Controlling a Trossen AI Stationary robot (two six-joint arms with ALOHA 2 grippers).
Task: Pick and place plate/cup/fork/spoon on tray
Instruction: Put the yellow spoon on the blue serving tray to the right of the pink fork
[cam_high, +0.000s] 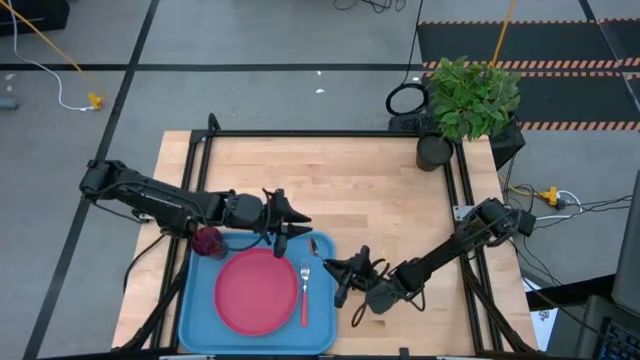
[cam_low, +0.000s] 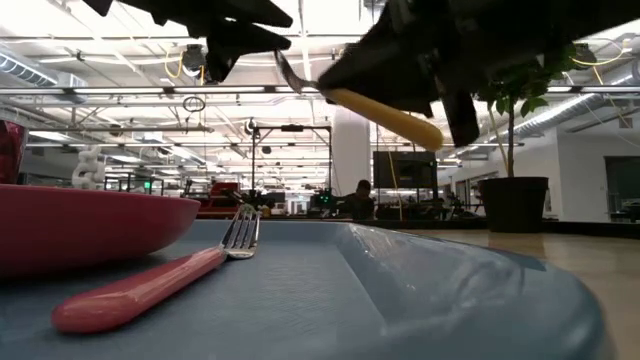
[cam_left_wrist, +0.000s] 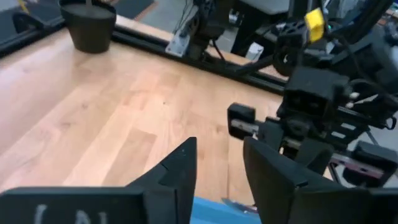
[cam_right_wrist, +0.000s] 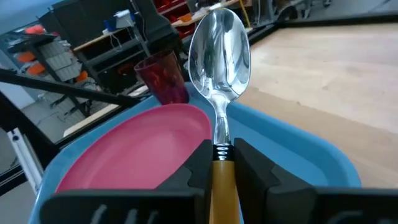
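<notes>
Gripping the spoon (cam_right_wrist: 219, 74) by its orange handle, the right gripper (cam_high: 343, 278) hovers just beside the tray's right edge, fingers closed tight on the handle with the silver bowl pointing out ahead toward the tray (cam_high: 196, 300). In the low view the spoon (cam_low: 385, 112) hangs in the air above the tray floor, not yet resting on anything.

To finish this step well, I judge the gripper should carry the spoon over the rim, lower it until the bowl nearly touches the blue floor, and release it in the bare strip to the right of the fork (cam_high: 305, 291), parallel to it, so it neither lands on the fork nor tips against the raised rim.

The left gripper (cam_high: 288, 226) waits above the tray's far edge, its fingers (cam_left_wrist: 180, 171) parted and holding nothing.

On the tray, the plate (cam_high: 257, 291) lies flat in the middle, the fork sits just beside it on the right, tines pointing away, and the cup (cam_high: 208, 241) stands at the far left corner.
</notes>
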